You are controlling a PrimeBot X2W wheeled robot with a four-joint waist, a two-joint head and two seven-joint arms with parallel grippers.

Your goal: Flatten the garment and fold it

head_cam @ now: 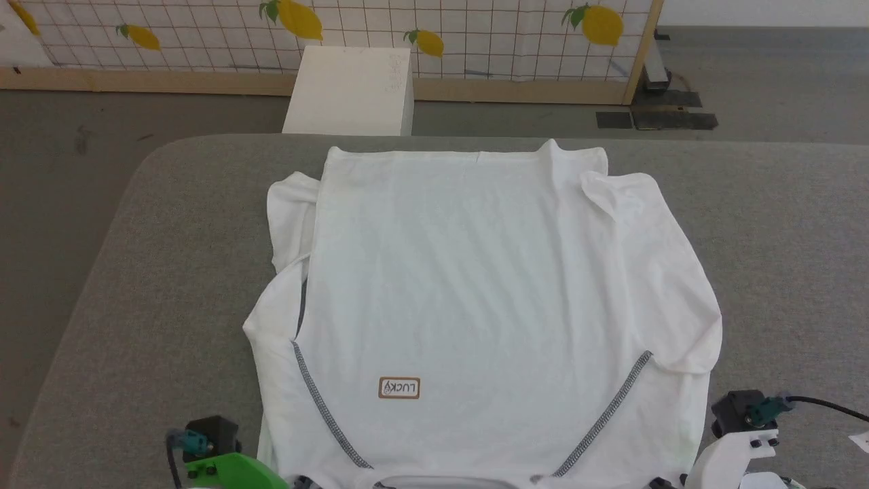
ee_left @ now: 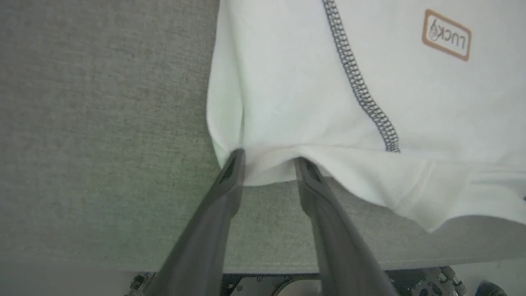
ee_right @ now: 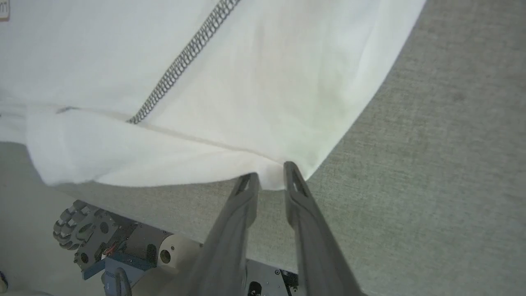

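Note:
The white T-shirt point(head_cam: 475, 285) lies spread on the grey table point(head_cam: 136, 285), its collar end at the near edge. The left side and sleeve point(head_cam: 288, 217) are folded under, and the far right corner is rumpled. Dark zigzag seams point(head_cam: 319, 401) and the LUCKY patch point(head_cam: 399, 388) face up. My left gripper point(ee_left: 269, 162) is open at the near left corner, fingertips against the bunched hem. At the near right corner point(ee_right: 296, 164) my right gripper point(ee_right: 269, 174) is open only a little, with the corner's edge lying between its tips.
A rigid white box point(head_cam: 349, 88) stands on the floor beyond the table's far edge, before a lemon-print partition point(head_cam: 475, 34). Bare grey tabletop flanks the shirt on both sides. My wheeled base point(ee_right: 115, 246) shows below the near table edge.

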